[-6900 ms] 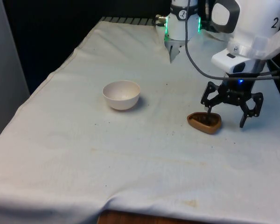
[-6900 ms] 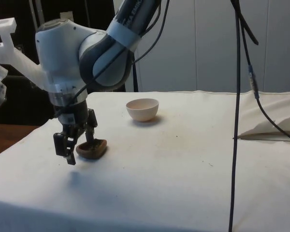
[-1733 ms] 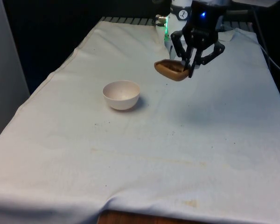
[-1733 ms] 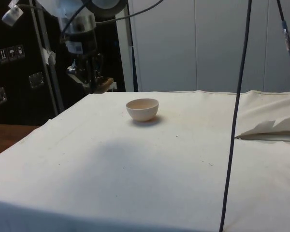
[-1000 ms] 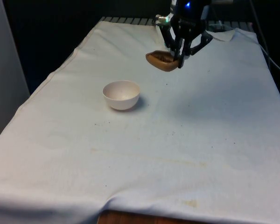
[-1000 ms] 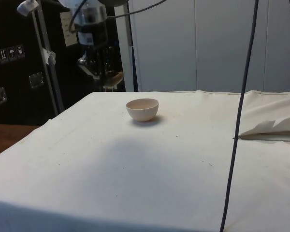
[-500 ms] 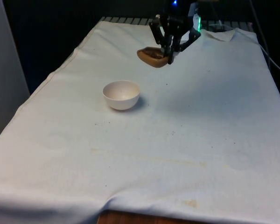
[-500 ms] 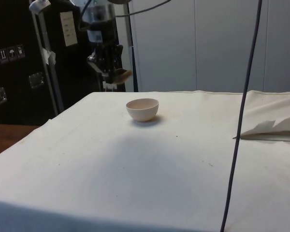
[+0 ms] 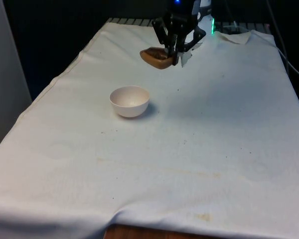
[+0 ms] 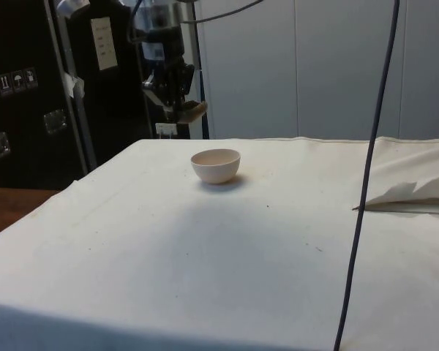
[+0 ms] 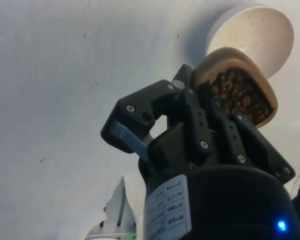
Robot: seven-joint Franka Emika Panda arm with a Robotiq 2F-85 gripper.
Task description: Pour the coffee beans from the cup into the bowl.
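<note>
The claw (image 9: 173, 54) is hanging in the air above the far part of the tabletop (image 9: 199, 149), and it is pinching the rim of a brown wooden cup (image 9: 157, 57). In the wrist view the claw (image 11: 210, 107) is pressing its two black fingers (image 11: 194, 117) together on one side of the cup (image 11: 235, 80), one finger inside the rim and the other outside it. The cup is sitting roughly level, sticking out from the fingers toward the front view's left, and it is carrying a heap of dark coffee beans (image 11: 238, 95) that are lying inside it. In the side view the claw (image 10: 177, 104) is holding the cup (image 10: 192, 110) clear of the cloth, high above the surface.

Below and nearer the camera, a pale round bowl (image 9: 130, 101) is standing upright on the white cloth, well apart from the cup and closer to the tabletop's left edge as the front view shows it. In the wrist view the bowl (image 11: 257, 27) is lying just beyond the cup's far rim, with a few dark specks inside. In the side view the bowl (image 10: 216, 165) is resting toward the tabletop's far edge, to the right of the raised cup.
</note>
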